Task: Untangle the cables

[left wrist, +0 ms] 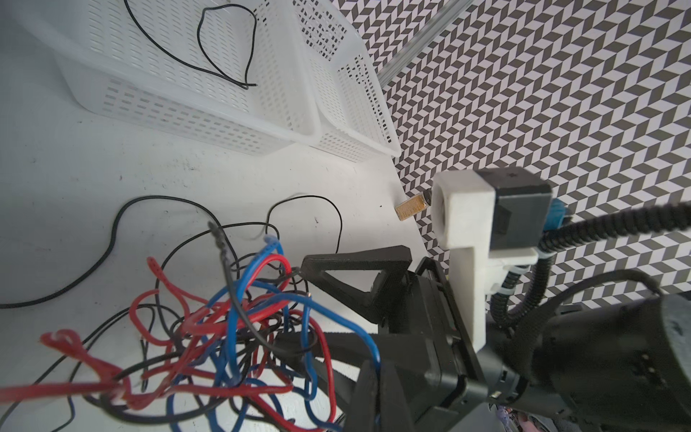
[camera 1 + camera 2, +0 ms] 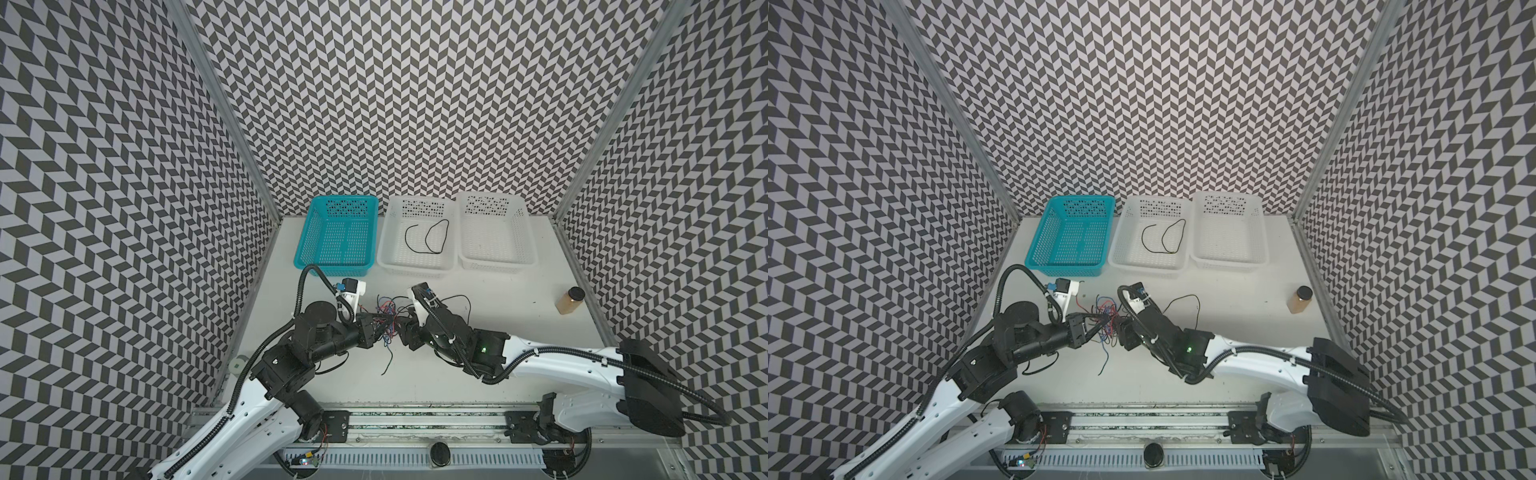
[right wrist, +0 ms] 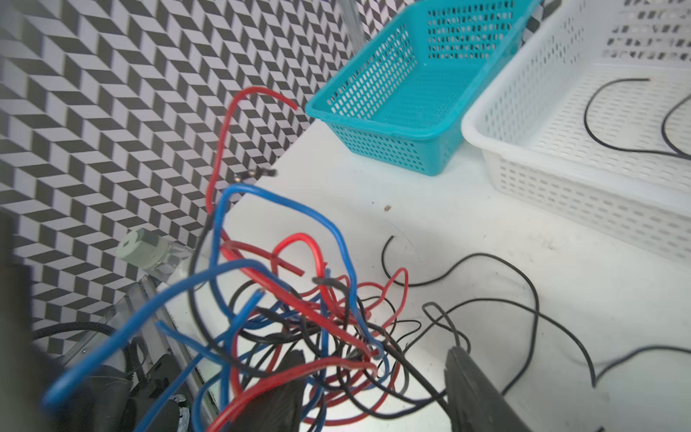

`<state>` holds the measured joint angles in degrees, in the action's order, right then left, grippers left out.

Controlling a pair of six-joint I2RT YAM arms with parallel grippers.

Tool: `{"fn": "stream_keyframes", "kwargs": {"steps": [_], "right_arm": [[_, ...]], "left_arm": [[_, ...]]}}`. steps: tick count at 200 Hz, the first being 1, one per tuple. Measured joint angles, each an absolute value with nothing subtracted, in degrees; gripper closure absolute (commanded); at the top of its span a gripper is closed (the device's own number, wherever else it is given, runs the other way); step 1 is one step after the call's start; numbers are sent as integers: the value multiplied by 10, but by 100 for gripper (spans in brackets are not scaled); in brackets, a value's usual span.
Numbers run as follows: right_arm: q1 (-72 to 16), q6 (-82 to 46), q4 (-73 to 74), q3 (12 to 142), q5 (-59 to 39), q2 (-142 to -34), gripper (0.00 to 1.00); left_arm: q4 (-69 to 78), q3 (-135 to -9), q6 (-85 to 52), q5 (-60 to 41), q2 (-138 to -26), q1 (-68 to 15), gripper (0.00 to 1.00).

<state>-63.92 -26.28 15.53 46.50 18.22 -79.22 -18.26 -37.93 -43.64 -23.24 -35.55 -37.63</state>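
Item: cables [image 2: 385, 311], a red, blue and black tangle, mid-table [image 2: 415, 384], between my pincers.
My left pincer [image 2: 390, 323]: clenched on the tangle.
My right pincer [image 2: 400, 332]: released, jaws apart beside it.
One black cable [image 2: 428, 237]: in middle white basket [image 2: 415, 269].

The black left gripper [image 2: 386, 324] is closed on the tangled thin cables [image 2: 385, 308]; the black right gripper [image 2: 401, 332] is held opposite, jaws parted.
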Motion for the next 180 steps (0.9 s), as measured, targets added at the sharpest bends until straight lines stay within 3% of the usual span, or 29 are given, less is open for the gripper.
{"fn": "stream_keyframes", "kwargs": {"steps": [31, 59, 81, 117, 153, 180], "right_arm": [[-639, -192, 292, 418, 162, -806, 45], [-639, -156, 388, 392, 135, -816, 69], [-639, -143, 424, 378, 127, -815, 79], [-639, -131, 403, 346, 134, -760, 85], [-649, -125, 331, 312, 142, -641, 99], [-647, -124, 266, 303, 151, -569, 100]], "left_arm": [[-179, -377, -438, -233, -356, -379, 100], [-176, -377, -438, -235, -355, -379, 100], [-178, -377, -435, -234, -354, -379, 100], [-213, -384, -419, -201, -341, -379, 100], [-262, -416, -405, -161, -343, -374, 100], [-301, -436, -403, -157, -358, -337, 100]]}}
